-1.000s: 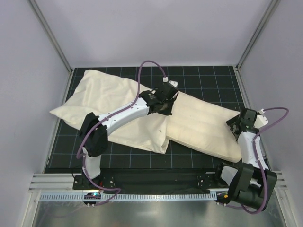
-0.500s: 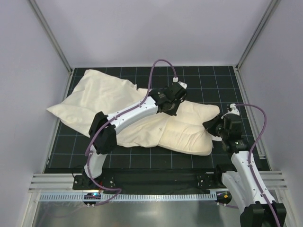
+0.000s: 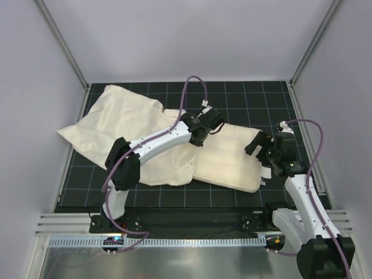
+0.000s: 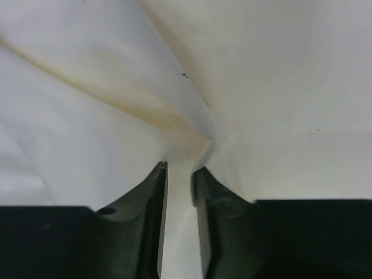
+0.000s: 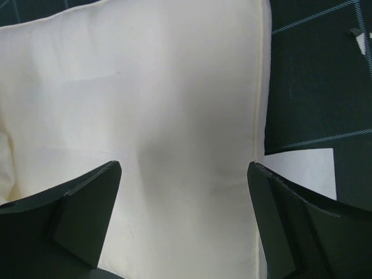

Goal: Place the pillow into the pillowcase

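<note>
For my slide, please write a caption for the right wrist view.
Right fingers open above the pillow's stitched edge, white tag lying alongside.

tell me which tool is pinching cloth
The left tool: its jaws are nearly shut on a fold of the pillowcase, while the right tool is spread wide open over the pillow.

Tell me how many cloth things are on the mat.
2: the pillowcase spread over the left half, and the pillow right of centre, its left end covered by the pillowcase.

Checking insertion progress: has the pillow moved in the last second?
Yes. The pillow has slid left, its right end now farther from the right edge of the mat, toward the pillowcase.
</note>
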